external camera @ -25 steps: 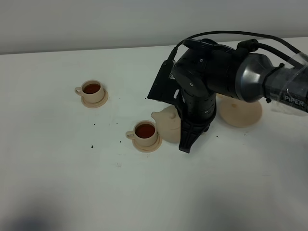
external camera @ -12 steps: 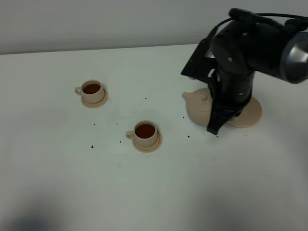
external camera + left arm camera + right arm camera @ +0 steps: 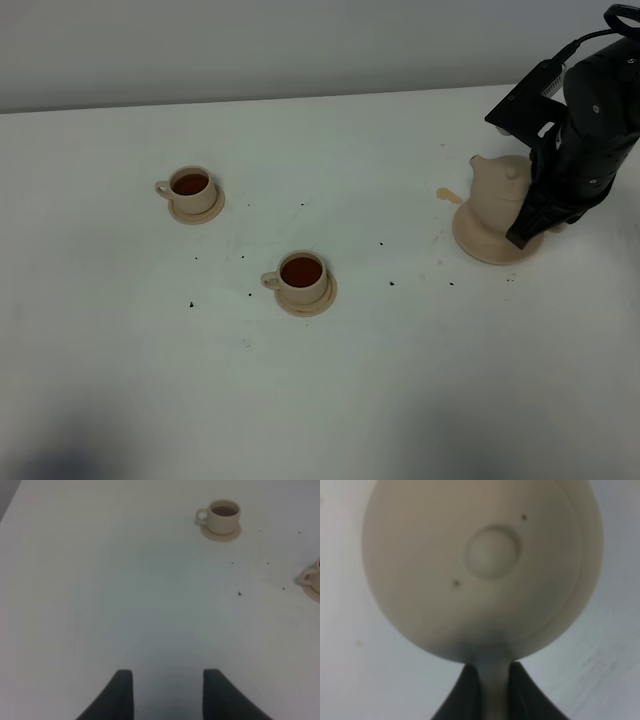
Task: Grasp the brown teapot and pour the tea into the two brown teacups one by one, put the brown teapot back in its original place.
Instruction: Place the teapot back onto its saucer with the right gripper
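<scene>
The squat beige teapot sits over its wide round saucer, right in front of the right gripper, whose fingers pinch its loop handle. Its knobbed lid is on and its short spout points away from the gripper. Two small beige cups, the nearer one and the farther one, stand upright on little saucers well away from the gripper, each holding dark reddish tea.

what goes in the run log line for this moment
right gripper: shut on beige ceramic teapot handle | teapot: over wide saucer | two teacups: filled
</scene>
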{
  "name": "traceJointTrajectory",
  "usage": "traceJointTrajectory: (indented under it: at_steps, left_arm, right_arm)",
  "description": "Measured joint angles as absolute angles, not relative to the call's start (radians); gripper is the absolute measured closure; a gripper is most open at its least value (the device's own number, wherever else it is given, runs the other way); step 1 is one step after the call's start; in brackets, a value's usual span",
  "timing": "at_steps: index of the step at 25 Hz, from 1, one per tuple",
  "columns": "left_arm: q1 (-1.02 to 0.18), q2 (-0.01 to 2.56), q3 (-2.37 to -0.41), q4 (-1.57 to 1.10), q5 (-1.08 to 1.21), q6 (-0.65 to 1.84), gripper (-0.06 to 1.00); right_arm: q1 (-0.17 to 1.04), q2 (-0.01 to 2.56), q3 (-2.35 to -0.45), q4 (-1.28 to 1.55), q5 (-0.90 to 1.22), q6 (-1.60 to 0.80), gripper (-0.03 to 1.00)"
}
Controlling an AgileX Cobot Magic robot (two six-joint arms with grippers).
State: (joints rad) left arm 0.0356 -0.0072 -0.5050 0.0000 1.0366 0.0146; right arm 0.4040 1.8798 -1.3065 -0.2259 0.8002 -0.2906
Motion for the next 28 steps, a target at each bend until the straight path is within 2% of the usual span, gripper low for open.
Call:
traceJointTrajectory:
  at_steps: [10, 25, 28]
  left_arm:
    - [0.036, -0.007, -0.505, 0.0, 1.037, 0.015, 0.57]
    - [0.036, -0.007, -0.505, 0.0, 1.037, 0.015, 0.57]
    - [0.036, -0.007, -0.505, 0.0, 1.037, 0.015, 0.57]
  right_arm:
    - [0.399, 1.99, -1.307, -0.198, 0.731, -0.293, 0.85]
    - [0.399, 1.993, -1.307, -0.138, 0.731, -0.275, 0.85]
    - [0.399, 1.993, -1.307, -0.129, 0.731, -0.246, 0.82]
